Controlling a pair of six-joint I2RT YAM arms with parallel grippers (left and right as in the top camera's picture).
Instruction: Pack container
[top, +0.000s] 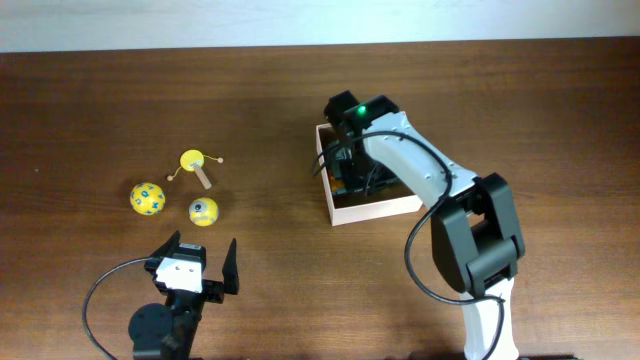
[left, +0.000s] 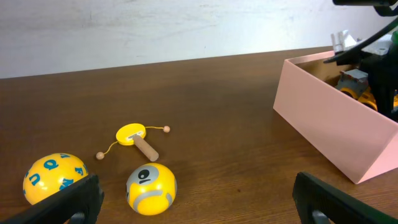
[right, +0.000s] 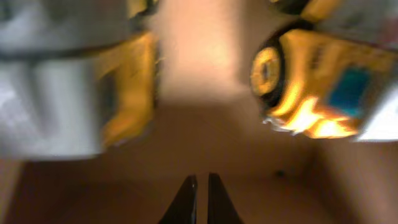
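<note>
The container (top: 375, 208) is a shallow box, pink outside and tan inside, right of the table's middle; it also shows in the left wrist view (left: 329, 127). My right gripper (right: 199, 186) is shut and empty, reaching down inside it over the tan floor between two blurred yellow toys (right: 311, 81) (right: 127, 87). On the table to the left lie a yellow ball with blue marks (top: 147, 198), a yellow and grey ball (top: 203, 211) and a yellow drum toy with a wooden handle (top: 195, 165). My left gripper (top: 197, 265) is open and empty, just in front of the balls.
The right arm (top: 440, 190) stretches over the container from the front right. The table's back edge meets a pale wall (left: 155, 31). A black cable (top: 100, 290) loops beside the left arm's base.
</note>
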